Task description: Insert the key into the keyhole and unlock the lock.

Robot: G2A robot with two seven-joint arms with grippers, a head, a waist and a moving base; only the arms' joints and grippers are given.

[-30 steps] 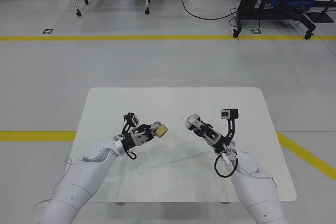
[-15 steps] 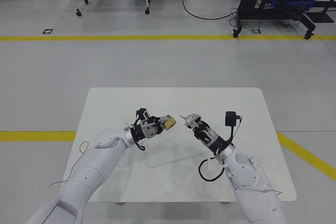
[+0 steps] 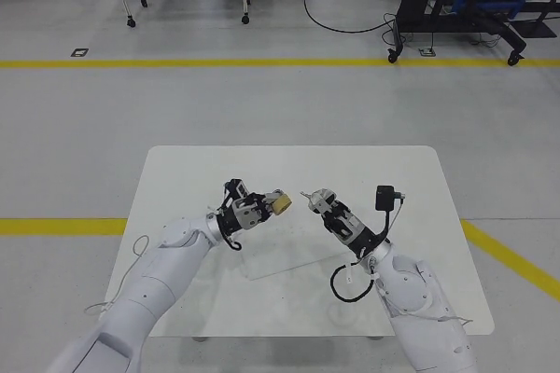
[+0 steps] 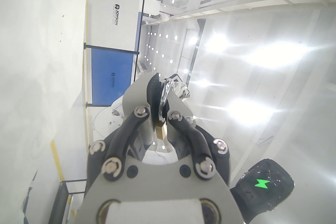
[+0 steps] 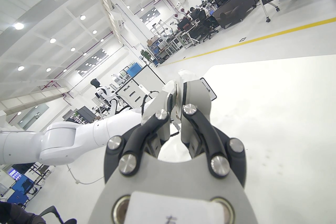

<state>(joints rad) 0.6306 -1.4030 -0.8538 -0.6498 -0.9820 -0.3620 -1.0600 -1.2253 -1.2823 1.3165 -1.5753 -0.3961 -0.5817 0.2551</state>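
The white table (image 3: 411,177) has both arms over its middle, with the left gripper (image 3: 267,205) just to nine o'clock of the table's centre, pinched narrow on the lock (image 3: 279,202). The lock is held clear of the tabletop, its silver shackle between the pads (image 4: 153,93) and its brass body turned toward three o'clock. At three o'clock of the lock the right gripper (image 3: 317,200) is likewise closed narrow, on the small key (image 3: 306,197), whose tip points toward ten o'clock, near the lock but apart from it
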